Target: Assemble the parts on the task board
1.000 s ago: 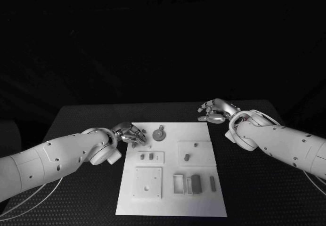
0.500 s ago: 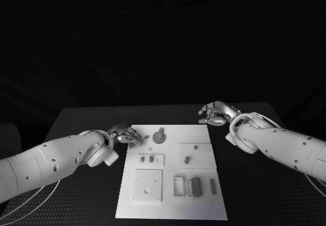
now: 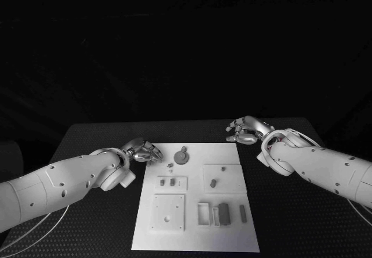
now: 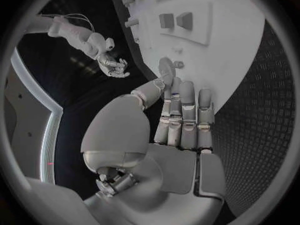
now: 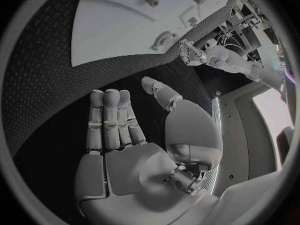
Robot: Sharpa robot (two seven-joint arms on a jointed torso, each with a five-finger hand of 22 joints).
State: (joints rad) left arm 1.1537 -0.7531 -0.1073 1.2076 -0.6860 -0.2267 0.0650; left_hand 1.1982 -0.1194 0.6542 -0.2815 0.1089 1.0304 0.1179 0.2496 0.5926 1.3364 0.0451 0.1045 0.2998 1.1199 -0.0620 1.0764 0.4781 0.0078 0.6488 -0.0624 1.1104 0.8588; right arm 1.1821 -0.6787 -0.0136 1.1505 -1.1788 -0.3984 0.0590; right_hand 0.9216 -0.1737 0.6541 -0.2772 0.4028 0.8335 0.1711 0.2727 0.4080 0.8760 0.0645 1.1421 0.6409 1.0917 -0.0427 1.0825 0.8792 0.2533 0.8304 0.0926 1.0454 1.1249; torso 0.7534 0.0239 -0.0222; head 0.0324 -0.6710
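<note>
The white task board [image 3: 198, 236] lies in the middle of the black table. A round grey part [image 3: 181, 156] sits near its far edge, two small parts [image 3: 166, 183] stand in a raised block, and long dark parts [image 3: 224, 213] lie near the front right. My left hand [image 3: 142, 150] hovers at the board's far left corner, only part open and fingers bent [image 4: 181, 115], holding nothing; the round part [image 4: 166, 67] is just beyond its fingertips. My right hand [image 3: 245, 131] is off the board's far right corner, fingers spread [image 5: 112, 120] and empty.
The black textured table [image 3: 101, 140] runs wide on both sides of the board [image 5: 119, 30]. A recessed square plate [image 3: 168, 210] and an open slot frame [image 3: 204, 212] occupy the board's front half. Cables [image 3: 31, 231] hang under my left arm.
My left hand has drawn back a little from over the board's left edge toward its far left corner. The right hand has barely moved.
</note>
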